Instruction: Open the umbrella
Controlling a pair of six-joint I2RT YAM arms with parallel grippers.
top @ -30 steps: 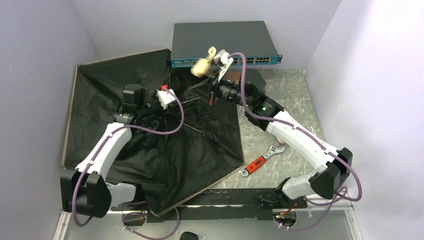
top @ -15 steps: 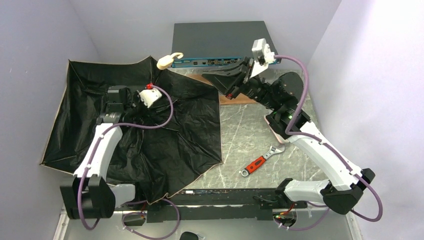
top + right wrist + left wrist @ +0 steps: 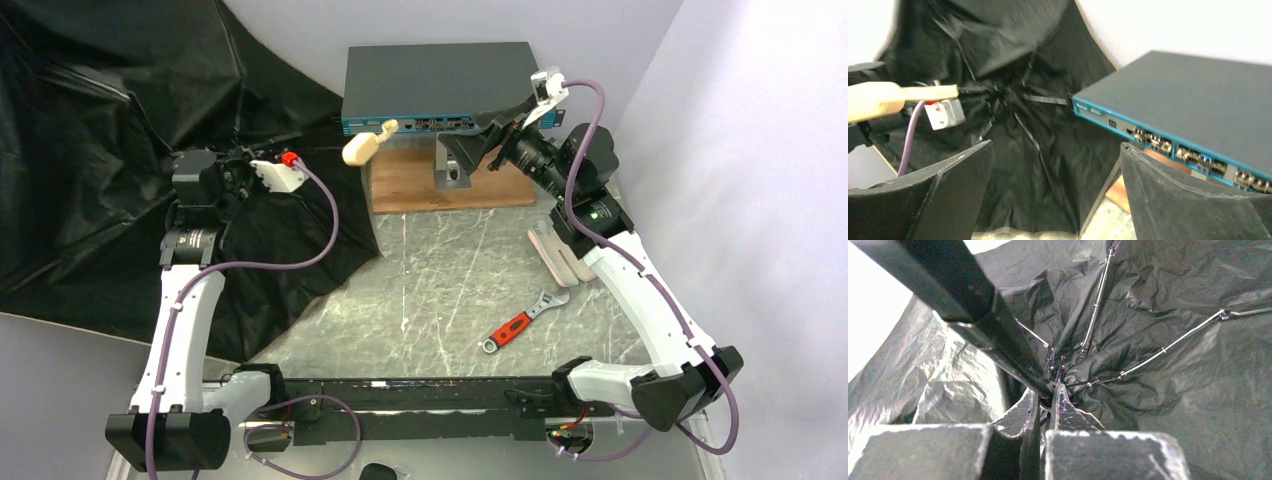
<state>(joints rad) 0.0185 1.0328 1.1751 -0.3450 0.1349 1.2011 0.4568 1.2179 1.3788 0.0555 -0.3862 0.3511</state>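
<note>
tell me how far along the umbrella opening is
Nearly finished. Done: the umbrella canopy is spread wide, its ribs fanned out. In hand: the left gripper is shut on the shaft by the hub, with the handle sticking out. The right gripper is open and empty. Left: probably taking hold again with the right gripper and pushing the canopy fully open.

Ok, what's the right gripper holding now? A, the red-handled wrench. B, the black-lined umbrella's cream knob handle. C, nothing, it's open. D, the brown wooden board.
C: the right gripper is open with nothing between its fingers; the cream knob handle sits apart, to its left.
</note>
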